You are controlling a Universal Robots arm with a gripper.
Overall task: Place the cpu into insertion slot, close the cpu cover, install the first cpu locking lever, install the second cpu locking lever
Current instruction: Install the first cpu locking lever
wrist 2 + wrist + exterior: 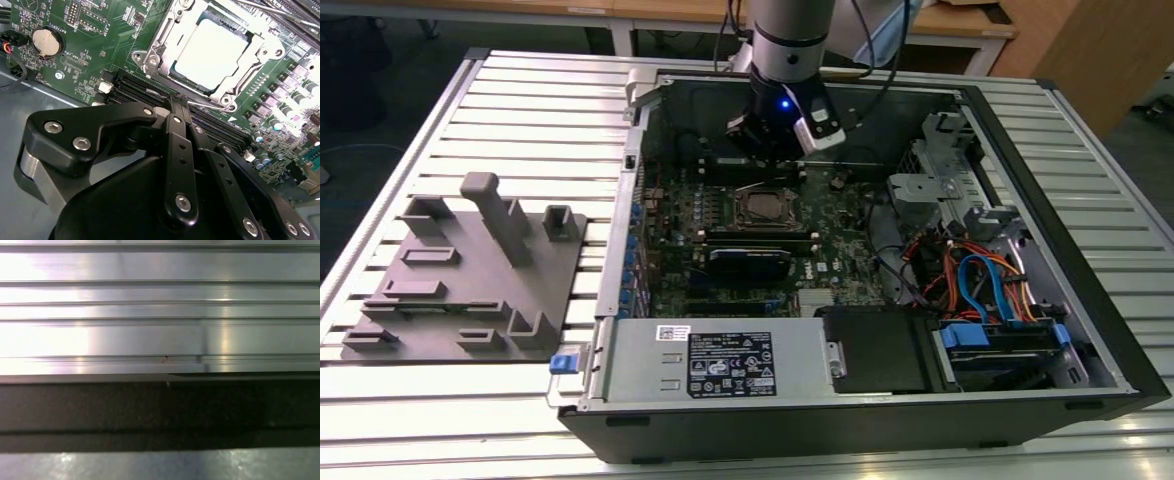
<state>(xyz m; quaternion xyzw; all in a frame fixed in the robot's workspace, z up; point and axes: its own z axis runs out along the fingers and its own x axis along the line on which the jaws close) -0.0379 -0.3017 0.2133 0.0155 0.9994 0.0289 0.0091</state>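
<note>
– While the black, link-armed tool (179, 104) is hovering just beside the dark square insertion slot (190, 82), is it carrying anything?
– No; its fingers (176, 140) are pressing together on nothing, likely ready for pushing rather than gripping.
– Where is the small, flat, silver-grey square cpu (212, 52) sitting?
– It is lying in that slot, its pale top showing through the thin silver metal cpu cover (165, 40), which is resting down around it. The green motherboard (100, 45) is lying inside the open black computer case (854, 430) on the ribbed aluminium table (520, 90).
</note>
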